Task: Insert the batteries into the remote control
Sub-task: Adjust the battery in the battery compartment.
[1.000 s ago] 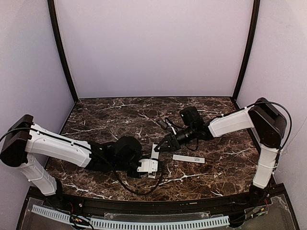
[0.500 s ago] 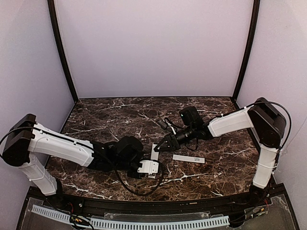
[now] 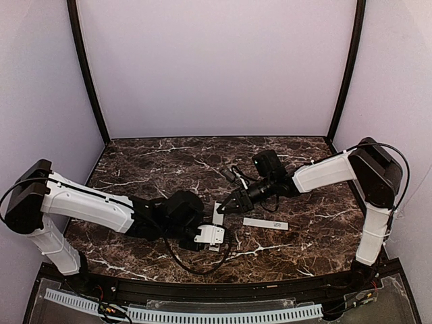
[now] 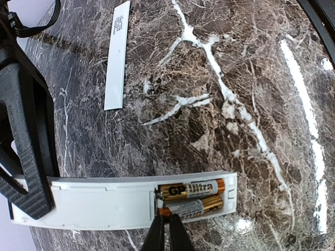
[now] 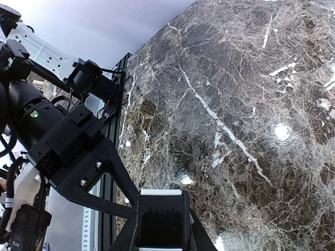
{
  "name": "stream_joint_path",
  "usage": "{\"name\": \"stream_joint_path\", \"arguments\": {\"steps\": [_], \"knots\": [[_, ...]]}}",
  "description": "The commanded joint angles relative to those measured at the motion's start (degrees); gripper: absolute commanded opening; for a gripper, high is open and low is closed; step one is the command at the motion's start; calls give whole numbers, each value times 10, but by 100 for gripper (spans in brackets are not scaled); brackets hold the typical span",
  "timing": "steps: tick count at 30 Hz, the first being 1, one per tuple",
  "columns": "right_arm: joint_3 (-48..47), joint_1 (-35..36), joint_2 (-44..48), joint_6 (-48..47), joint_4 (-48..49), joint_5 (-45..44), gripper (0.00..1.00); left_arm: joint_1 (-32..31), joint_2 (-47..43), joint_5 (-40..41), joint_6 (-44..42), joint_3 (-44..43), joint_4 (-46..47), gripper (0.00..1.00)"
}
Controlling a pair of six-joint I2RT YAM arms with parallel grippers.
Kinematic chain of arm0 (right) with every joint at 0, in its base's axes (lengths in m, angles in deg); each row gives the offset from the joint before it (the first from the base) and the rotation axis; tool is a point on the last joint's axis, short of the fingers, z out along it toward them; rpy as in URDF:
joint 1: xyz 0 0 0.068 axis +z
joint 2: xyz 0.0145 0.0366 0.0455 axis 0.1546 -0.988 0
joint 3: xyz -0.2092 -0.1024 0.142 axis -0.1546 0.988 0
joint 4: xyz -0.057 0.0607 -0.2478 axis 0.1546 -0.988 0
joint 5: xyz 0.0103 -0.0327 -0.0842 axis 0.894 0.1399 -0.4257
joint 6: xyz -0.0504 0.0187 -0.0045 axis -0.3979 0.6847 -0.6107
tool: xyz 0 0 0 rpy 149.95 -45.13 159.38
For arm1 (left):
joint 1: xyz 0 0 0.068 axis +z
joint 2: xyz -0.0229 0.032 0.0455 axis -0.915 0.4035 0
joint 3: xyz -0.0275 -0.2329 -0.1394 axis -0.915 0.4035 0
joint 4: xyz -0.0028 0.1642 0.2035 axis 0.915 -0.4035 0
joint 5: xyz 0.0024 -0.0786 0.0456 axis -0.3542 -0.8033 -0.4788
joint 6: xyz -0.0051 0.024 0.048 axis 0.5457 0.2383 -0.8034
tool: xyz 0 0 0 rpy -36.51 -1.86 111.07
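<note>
Nearest the arm bases, the left gripper [image 4: 167, 226] has its 2 fingers pressed together with nothing between them. Their tips sit at the near long edge of the remote control [image 4: 99, 201], right by the inner end of the nearer battery.

The remote control lies flat on the dark marble table [image 4: 251, 83], near the middle of the tabletop. Its battery bay is uncovered at 1 end. The 2 batteries [image 4: 191, 190] lie lengthwise in that bay, side by side and touching, both gold and black with print on their sides.

The remote's other end is clamped between the fingers of the right gripper [image 5: 161, 234], which reaches in from the far right. In the right wrist view a dark panel with a white rim fills the gap between those fingers.

Beyond the remote, a thin white cover strip [image 4: 117, 55] with small grey print lies flat on the marble. It is apart from the remote and touched by neither gripper. In the top view it sits just right of the 2 grippers.

Farther back, a pale wall [image 3: 216, 67] closes off the far edge of the table.
</note>
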Motion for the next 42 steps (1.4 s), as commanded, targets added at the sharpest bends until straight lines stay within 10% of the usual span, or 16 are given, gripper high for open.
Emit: {"name": "stream_joint_path", "arguments": {"steps": [1,42], "knots": [[1,5,-19,-24,-17,-33,0,1,26,-15,-7,-7,-60,5],[9,-1,-27,4,18,-13,0,-40,193,70,-14,-36,-161,3]]}}
